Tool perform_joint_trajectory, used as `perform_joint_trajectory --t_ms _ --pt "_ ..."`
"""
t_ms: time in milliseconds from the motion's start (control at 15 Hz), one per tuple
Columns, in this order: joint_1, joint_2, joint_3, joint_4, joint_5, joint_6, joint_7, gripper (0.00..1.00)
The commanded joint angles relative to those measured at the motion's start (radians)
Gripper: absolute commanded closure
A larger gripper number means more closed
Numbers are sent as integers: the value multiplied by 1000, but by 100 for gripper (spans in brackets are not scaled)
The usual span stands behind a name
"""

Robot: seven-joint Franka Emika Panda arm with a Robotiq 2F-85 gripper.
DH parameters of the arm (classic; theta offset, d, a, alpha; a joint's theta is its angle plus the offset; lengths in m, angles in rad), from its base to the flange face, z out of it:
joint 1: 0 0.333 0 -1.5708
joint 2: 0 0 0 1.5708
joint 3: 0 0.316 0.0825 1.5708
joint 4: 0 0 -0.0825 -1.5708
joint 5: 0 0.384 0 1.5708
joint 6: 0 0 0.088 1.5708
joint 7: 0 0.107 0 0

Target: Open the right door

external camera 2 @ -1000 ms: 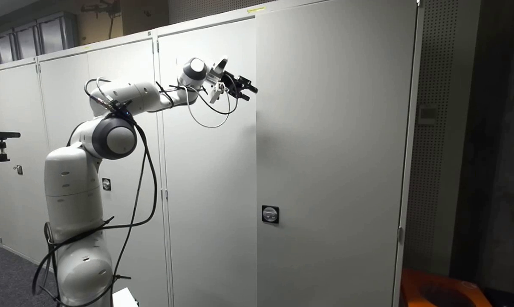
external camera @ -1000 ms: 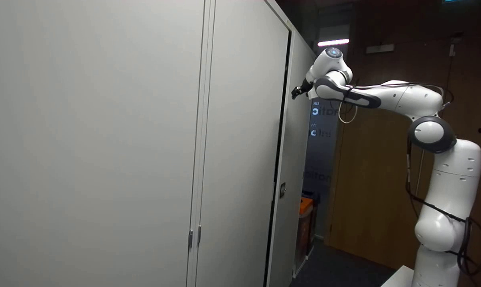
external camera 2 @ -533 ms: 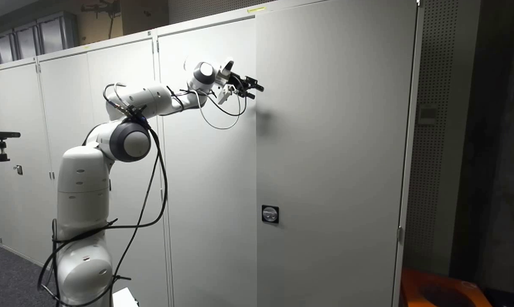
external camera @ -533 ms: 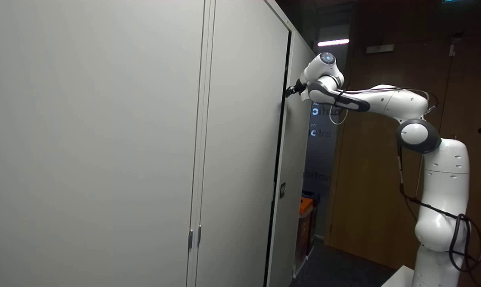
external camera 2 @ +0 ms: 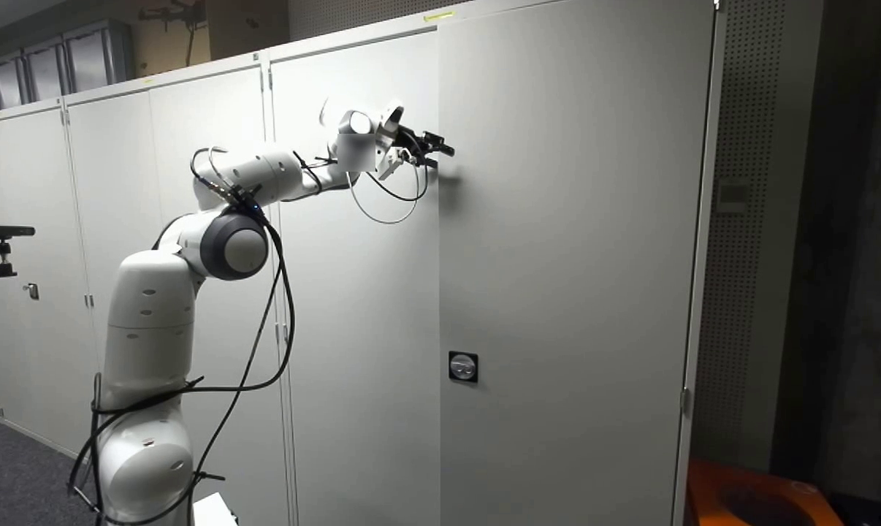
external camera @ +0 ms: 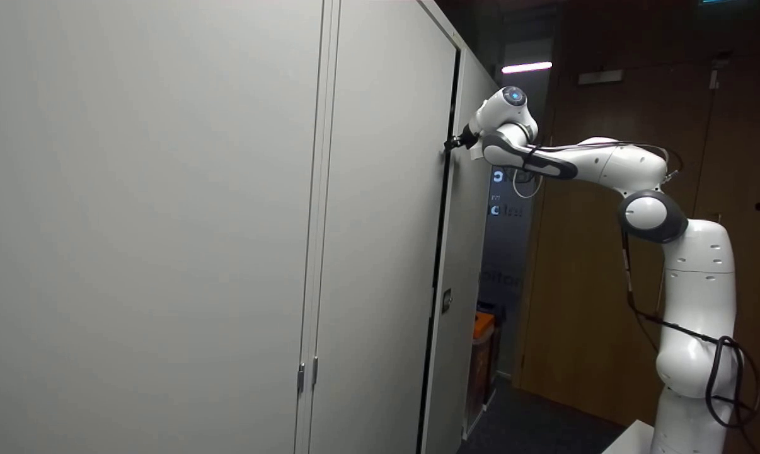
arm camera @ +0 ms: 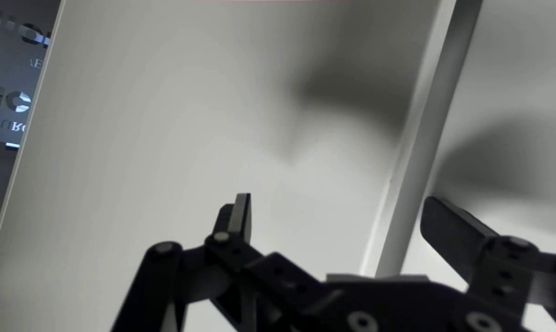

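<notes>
The right door is a tall light-grey metal door with a small dark latch at mid-height. It shows in both exterior views (external camera: 465,221) (external camera 2: 572,234). A dark gap along its free edge separates it from the plain panel (external camera: 386,189) beside it, so it stands slightly ajar. Its inner face is hidden. My black gripper (external camera: 454,144) is high up at that free edge, also in an exterior view (external camera 2: 442,157). In the wrist view, the open jaws (arm camera: 337,199) straddle the door's edge strip. One finger lies over the right door (arm camera: 204,129), the other beside the edge; I cannot tell if it touches.
An orange-topped bin (external camera: 483,325) stands past the door's hinge side, also in an exterior view (external camera 2: 762,493). More grey cabinet doors (external camera 2: 112,219) run along behind my arm. A camera on a mount (external camera 2: 2,248) stands at the left. Cables hang from my arm.
My arm has reached closer to the cabinet. The gripper has stayed near the right door's free edge. The door has not visibly moved.
</notes>
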Motion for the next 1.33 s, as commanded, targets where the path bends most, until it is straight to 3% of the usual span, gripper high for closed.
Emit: perform_joint_trajectory --t_ms 0,733,1267 --pt "2 29 -6 43 -28 36 21 0" --pt "-14 4 -43 7 -23 47 81 0" --pt "-7 -52 -57 -53 -99 -18 180 0"
